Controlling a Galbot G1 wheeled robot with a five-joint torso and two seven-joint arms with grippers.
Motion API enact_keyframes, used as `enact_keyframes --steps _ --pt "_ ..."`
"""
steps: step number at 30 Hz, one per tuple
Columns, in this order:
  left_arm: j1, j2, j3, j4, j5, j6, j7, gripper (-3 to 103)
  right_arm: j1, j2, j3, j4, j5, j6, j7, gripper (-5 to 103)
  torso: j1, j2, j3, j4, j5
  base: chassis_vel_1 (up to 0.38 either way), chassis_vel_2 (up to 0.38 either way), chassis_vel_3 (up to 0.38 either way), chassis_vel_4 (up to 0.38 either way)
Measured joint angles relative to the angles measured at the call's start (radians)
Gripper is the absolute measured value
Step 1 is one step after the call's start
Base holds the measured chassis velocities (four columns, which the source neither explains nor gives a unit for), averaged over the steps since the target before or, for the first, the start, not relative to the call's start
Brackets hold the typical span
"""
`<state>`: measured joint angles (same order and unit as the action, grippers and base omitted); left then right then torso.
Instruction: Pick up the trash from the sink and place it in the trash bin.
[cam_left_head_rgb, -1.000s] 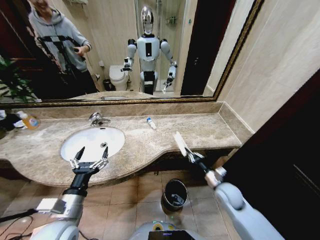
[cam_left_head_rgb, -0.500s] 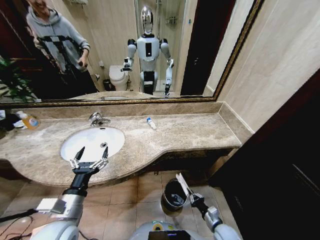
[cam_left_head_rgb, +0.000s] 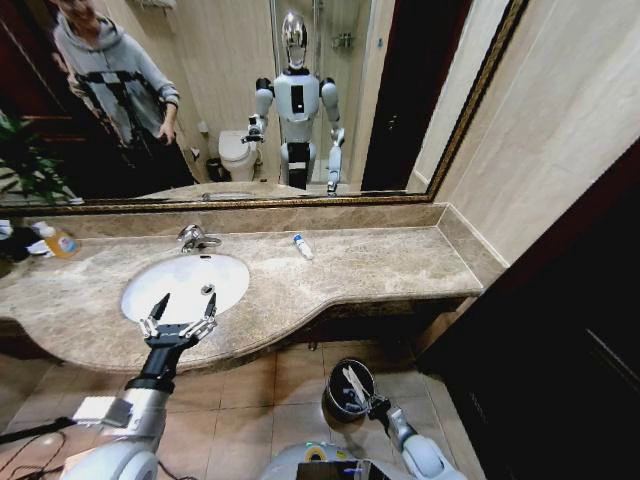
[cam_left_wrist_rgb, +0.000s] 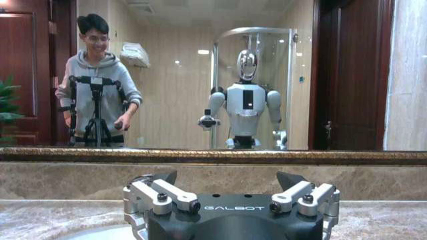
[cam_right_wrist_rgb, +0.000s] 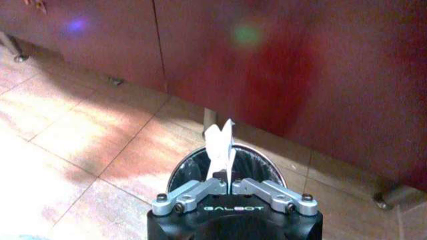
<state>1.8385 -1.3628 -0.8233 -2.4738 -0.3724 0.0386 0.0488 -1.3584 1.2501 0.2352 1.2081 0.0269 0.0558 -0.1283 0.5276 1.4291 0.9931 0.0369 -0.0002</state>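
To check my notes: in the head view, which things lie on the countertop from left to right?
Orange-labelled bottle → faucet → sink → small white blue-capped bottle.

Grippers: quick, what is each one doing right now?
Left gripper: open, empty, over the sink.
Right gripper: shut on a white paper strip, above the trash bin.

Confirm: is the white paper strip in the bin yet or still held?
Still held. The right tool is shut on the white paper strip, directly above the trash bin's opening.
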Motion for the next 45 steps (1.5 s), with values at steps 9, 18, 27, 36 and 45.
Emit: enact_keyframes --steps 9,18,27,36,45 --pt "0.000 0.000 0.000 0.000 0.000 0.000 0.000 100 0.058 0.020 -0.008 -0.092 -0.057 -0.003 -0.013 0 0.000 0.000 0.000 -0.0001 0.0002 0.000 0.000 0.000 0.000" --pt "0.000 0.000 0.000 0.000 0.000 0.000 0.000 100 0.091 0.008 -0.032 -0.106 -0.103 -0.128 -0.036 0 0.000 0.000 0.000 -0.0001 0.0001 0.000 0.000 0.000 0.000" --pt "0.000 0.000 0.000 0.000 0.000 0.000 0.000 100 0.188 0.041 -0.057 -0.224 -0.163 -0.135 -0.039 0 0.000 0.000 0.000 -0.0001 0.0001 0.000 0.000 0.000 0.000" --pt "0.000 0.000 0.000 0.000 0.000 0.000 0.000 100 0.324 0.136 -0.033 -0.475 -0.248 -0.050 -0.022 0 0.000 0.000 0.000 -0.0001 -0.0001 0.000 0.000 0.000 0.000" --pt "0.000 0.000 0.000 0.000 0.000 0.000 0.000 100 0.383 0.164 -0.006 -0.629 -0.277 0.011 0.008 15 0.000 0.000 0.000 0.0000 0.0003 0.000 0.000 0.000 0.000"
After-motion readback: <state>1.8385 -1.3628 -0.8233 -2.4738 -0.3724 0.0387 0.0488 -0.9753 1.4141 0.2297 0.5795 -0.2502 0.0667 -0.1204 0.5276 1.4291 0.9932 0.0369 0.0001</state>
